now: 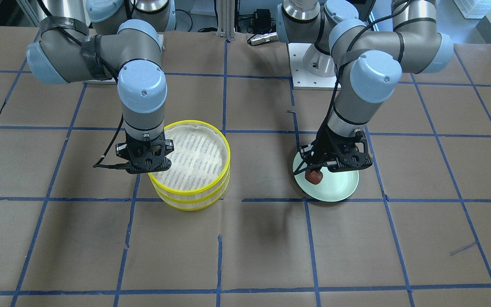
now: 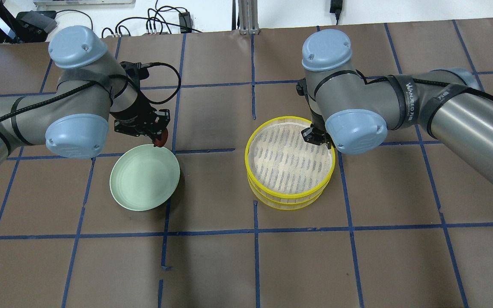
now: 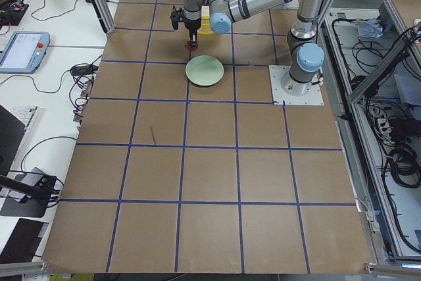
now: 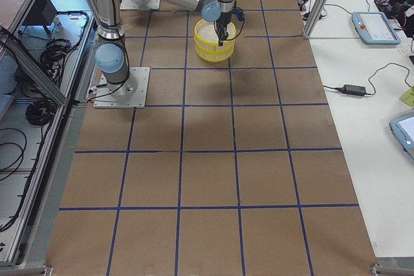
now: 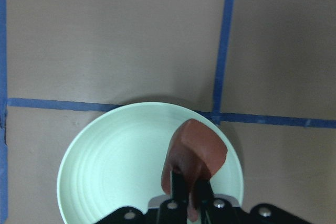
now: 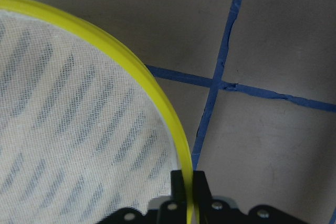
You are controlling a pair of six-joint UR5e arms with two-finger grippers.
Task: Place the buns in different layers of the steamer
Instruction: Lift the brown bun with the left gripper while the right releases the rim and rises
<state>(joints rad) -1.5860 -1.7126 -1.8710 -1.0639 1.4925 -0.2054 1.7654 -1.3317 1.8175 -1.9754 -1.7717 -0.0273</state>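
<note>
Overhead exterior: you have the left gripper (image 5: 190, 187) shut tight on the brown bun (image 5: 199, 148), its jaws nearly together and pinching the bun's upper end. In the left wrist view the bun hangs over the right part of the plate (image 2: 144, 179), near its rim. The exterior left view shows the bun raised off the plate rather than resting on it.

The plate lies flat on the table (image 2: 212, 256), well apart from the steamer.

The right gripper (image 6: 188, 182) stands at a narrow gap, one finger inside and one outside the yellow rim of the top tray (image 2: 285, 158). You can see this best in the right wrist view. The grip sits on the rim's side toward the robot's right and away from its base.

The top tray sits stacked on the bottom tray (image 1: 194, 204), rims roughly in line. Only the white liner shows inside the top tray. You cannot see inside the bottom tray, because the top one covers it.
</note>
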